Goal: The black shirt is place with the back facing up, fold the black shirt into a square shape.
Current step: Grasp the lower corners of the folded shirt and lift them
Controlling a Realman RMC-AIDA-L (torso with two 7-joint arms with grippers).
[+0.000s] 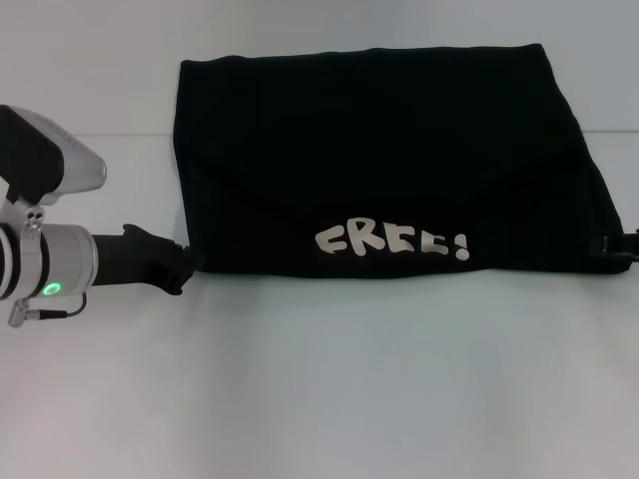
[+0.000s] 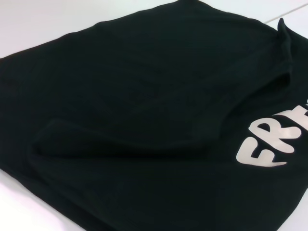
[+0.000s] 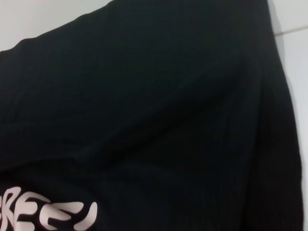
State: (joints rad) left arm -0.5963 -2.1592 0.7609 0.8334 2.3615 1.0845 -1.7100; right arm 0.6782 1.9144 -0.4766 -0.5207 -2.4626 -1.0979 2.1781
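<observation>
The black shirt (image 1: 379, 150) lies folded into a wide rectangle on the white table, with white lettering (image 1: 391, 241) along its near edge. My left gripper (image 1: 185, 265) reaches in from the left and sits at the shirt's near left corner. Only a small black part of my right gripper (image 1: 617, 246) shows, at the shirt's near right corner by the picture's edge. The left wrist view is filled by the shirt (image 2: 144, 110) with a soft fold ridge and part of the lettering (image 2: 274, 144). In the right wrist view the shirt (image 3: 144, 106) and lettering (image 3: 48, 216) are close up.
The white table (image 1: 319, 389) stretches wide in front of the shirt and to its left. A faint seam line (image 1: 130, 137) in the table runs behind the left arm. The silver left wrist (image 1: 50, 261) shows a green light.
</observation>
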